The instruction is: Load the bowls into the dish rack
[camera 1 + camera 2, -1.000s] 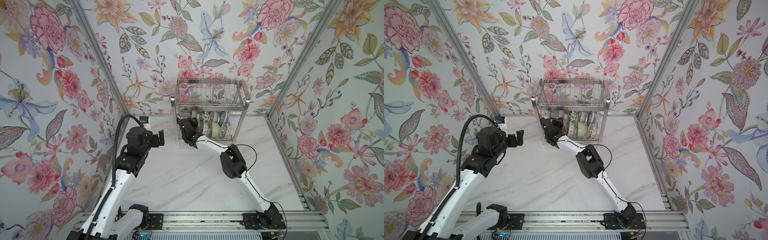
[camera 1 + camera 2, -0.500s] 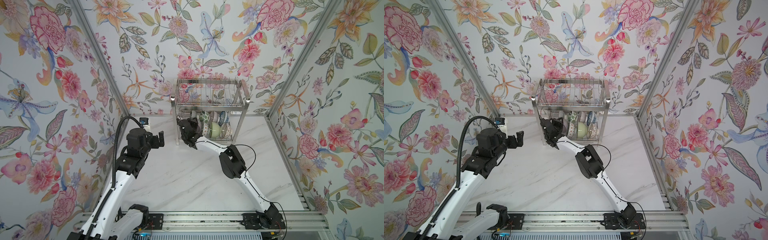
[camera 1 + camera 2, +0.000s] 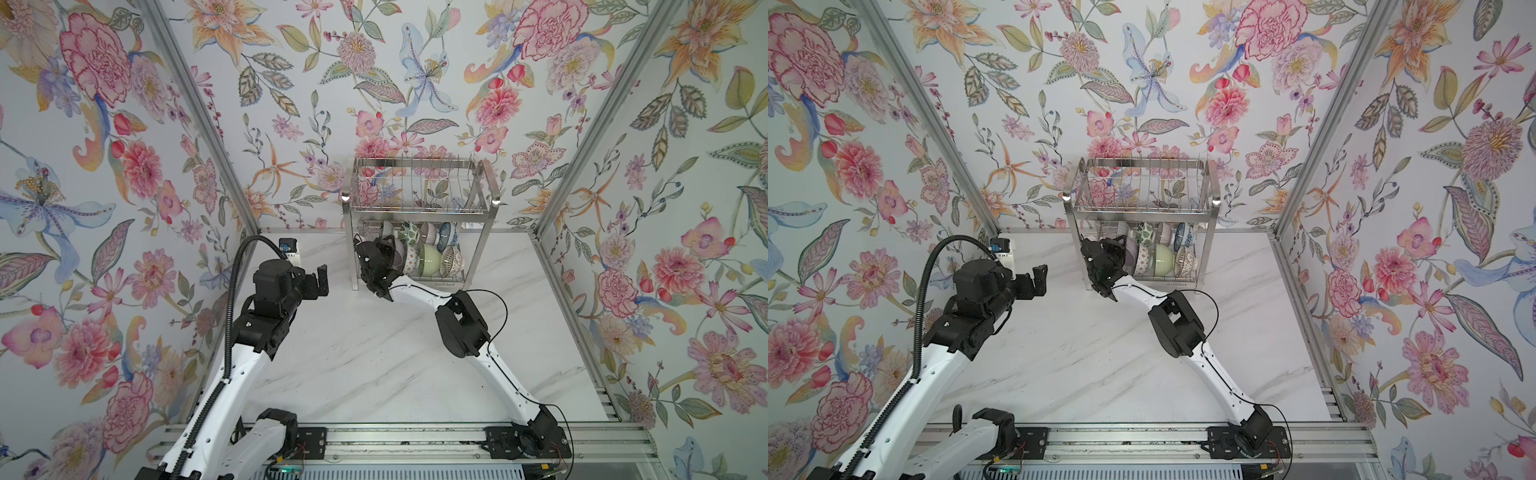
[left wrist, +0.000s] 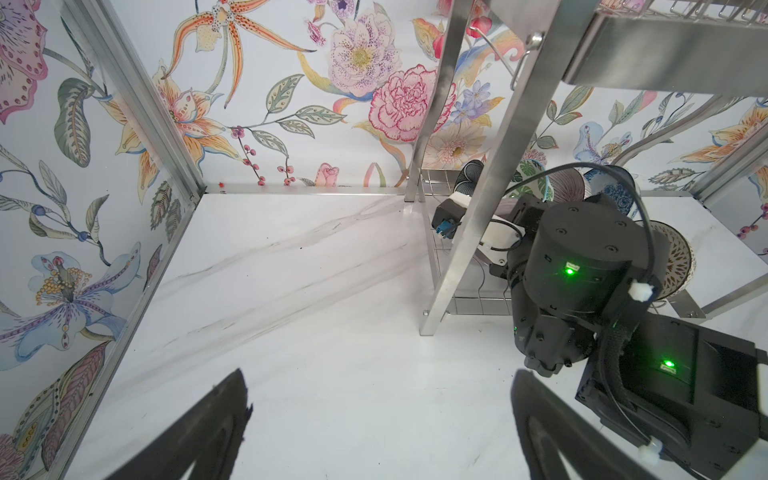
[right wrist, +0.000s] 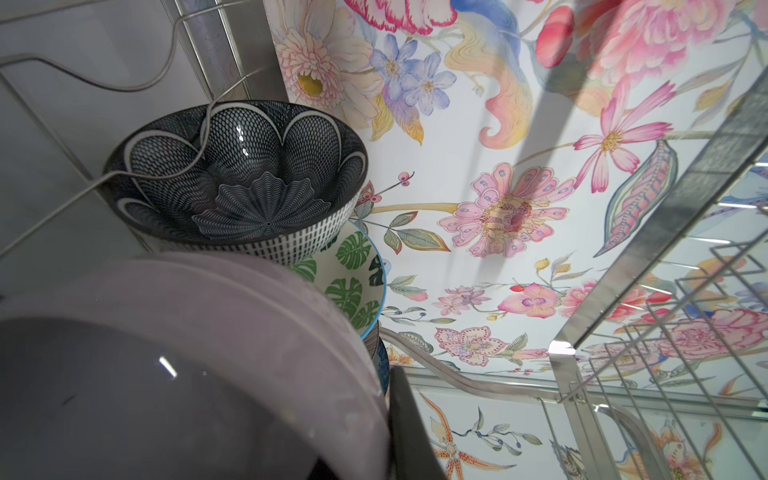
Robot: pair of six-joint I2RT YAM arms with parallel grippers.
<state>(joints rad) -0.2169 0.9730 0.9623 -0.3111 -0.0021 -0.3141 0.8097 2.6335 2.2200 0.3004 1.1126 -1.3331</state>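
Right claw [image 3: 390, 254] clamped on plain lilac ceramic bowl [image 5: 208, 316], scarcely moved inside steel wire dish rack [image 3: 419, 208]; left claw [image 3: 319, 279] wide; release pending.

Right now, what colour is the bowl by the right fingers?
Plain lilac bowl; best in right wrist view.

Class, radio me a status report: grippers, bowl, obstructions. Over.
Left gripper open, empty. Right gripper shut on lilac bowl inside dish rack lower shelf. Neighbouring bowls crowd the slot.
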